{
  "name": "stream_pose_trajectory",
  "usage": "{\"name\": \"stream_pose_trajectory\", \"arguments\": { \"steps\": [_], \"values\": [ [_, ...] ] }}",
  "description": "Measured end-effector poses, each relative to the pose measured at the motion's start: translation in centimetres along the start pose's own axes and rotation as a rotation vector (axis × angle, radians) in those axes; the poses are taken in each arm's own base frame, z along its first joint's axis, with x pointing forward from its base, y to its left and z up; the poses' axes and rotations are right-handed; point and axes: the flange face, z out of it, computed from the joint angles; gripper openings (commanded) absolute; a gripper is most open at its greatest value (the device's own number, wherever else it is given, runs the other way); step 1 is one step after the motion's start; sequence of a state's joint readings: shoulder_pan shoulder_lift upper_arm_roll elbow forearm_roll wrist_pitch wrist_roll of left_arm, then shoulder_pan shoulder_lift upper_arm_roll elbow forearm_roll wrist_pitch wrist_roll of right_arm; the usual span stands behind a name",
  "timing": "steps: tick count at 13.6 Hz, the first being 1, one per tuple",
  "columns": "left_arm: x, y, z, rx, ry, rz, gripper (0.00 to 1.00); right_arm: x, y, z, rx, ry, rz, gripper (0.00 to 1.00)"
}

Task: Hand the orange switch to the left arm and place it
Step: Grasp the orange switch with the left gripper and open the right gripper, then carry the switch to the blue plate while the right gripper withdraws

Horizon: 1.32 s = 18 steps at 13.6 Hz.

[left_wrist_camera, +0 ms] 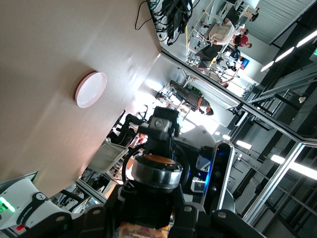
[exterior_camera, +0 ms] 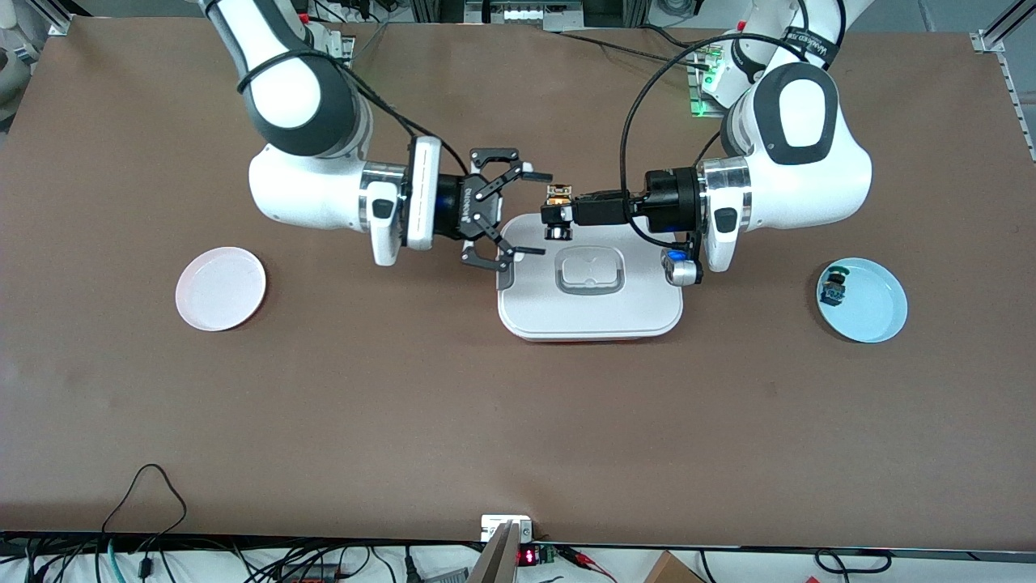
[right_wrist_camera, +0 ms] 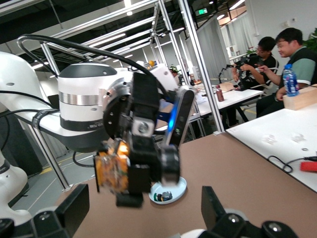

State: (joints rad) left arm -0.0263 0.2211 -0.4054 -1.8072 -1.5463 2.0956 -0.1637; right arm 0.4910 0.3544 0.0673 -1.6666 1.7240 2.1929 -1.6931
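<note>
**A:** Where is the orange switch [exterior_camera: 558, 197]?

**B:** In the air, clamped between the fingers of the left gripper [exterior_camera: 558, 214]. That gripper points sideways toward the right arm and sits over the edge of the box [exterior_camera: 590, 314] that lies closest to the robots' bases. In the right wrist view the switch [right_wrist_camera: 115, 172] shows its orange body with a black block and a dark round knob beside it, all pinched in the left gripper [right_wrist_camera: 132, 163].

**A:** And the right gripper?

**B:** The right gripper [exterior_camera: 528, 214] faces the left one, fingers spread wide. One fingertip [exterior_camera: 536, 176] is level with the switch and just short of it; the other fingertip [exterior_camera: 530, 252] hangs over the box's lid. The switch sits just off the mouth of those open fingers, not touching either one as far as the front view shows.

**A:** What lies below them?

**B:** The white box with its grey recessed handle [exterior_camera: 589, 272], directly under both grippers. Toward the right arm's end of the table, well apart from the right gripper, a pink plate [exterior_camera: 220, 288]. Toward the left arm's end, well apart from the left gripper, a light blue plate [exterior_camera: 870, 306] with a small blue and green part [exterior_camera: 833, 289] on it. The left wrist view looks past the switch's round end [left_wrist_camera: 157, 171] toward the pink plate [left_wrist_camera: 91, 89].
</note>
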Motion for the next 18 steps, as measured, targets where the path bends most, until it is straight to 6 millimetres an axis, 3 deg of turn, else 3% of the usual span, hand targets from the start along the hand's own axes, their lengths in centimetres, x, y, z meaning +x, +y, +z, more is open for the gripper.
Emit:
{"name": "stream_pose_trajectory", "arguments": {
  "steps": [4, 9, 14, 16, 18],
  "values": [
    [1.3, -0.2, -3.5, 0.065, -0.042, 0.026, 0.0, -1.3, 2.2, -4.1, -0.028, 0.007, 0.04, 1.0],
    [3.9, -2.4, -12.6, 0.252, -0.085, 0.043, 0.0, -2.3, 4.3, -10.2, 0.032, 0.017, 0.061, 1.0],
    [6.8, -8.3, -23.3, 0.607, -0.064, 0.111, 0.0, -3.7, 6.0, -20.1, 0.135, -0.181, 0.143, 1.0],
    [9.0, -11.8, -27.5, 0.734, -0.066, 0.143, 0.0, -3.8, 5.7, -22.2, 0.126, -0.277, 0.276, 1.0],
    [11.0, -15.3, -31.4, 0.836, -0.087, 0.171, 0.0, -3.0, 4.8, -22.7, 0.094, -0.346, 0.424, 1.0]
  ]
}}
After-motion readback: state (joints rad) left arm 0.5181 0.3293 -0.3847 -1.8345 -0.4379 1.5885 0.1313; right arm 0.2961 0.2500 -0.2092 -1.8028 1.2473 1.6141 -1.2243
